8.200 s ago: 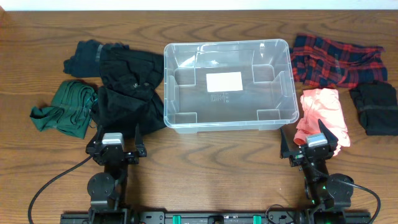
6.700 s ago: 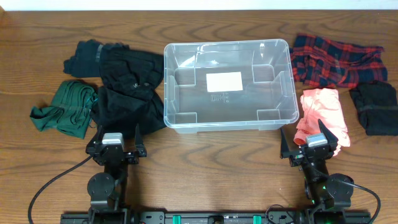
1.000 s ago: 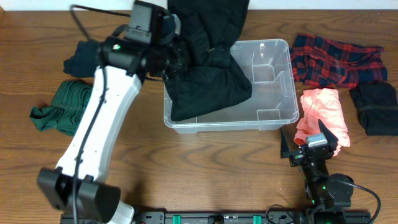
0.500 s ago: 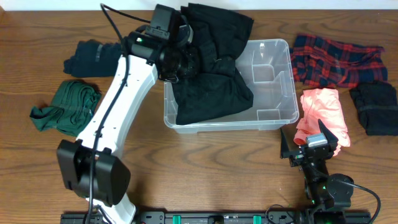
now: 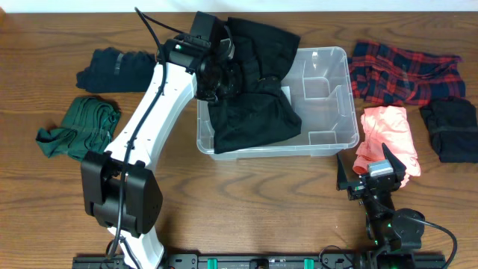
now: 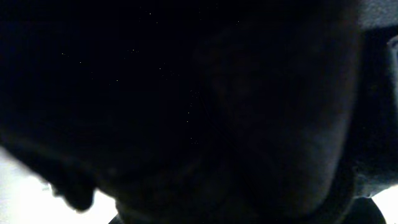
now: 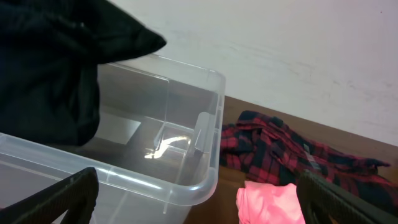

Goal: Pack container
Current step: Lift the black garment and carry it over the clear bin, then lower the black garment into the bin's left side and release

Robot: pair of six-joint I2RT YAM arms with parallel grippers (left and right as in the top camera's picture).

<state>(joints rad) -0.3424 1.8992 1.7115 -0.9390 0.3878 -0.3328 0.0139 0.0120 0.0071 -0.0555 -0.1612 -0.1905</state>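
Black garment (image 5: 250, 112) going into the container (image 5: 328, 112), mid-table toward the far edge.
The container is a clear rectangular tub with rounded corners, a thick rim and moulded steps in its right-hand corners. The garment covers its left half and spills over the far rim. The left gripper (image 5: 224, 75) is clamped on the garment above the far-left corner, and its wrist camera sees mostly dark cloth. The right gripper (image 5: 367, 168) rests near the table's near edge, jaws spread wide, holding nothing.
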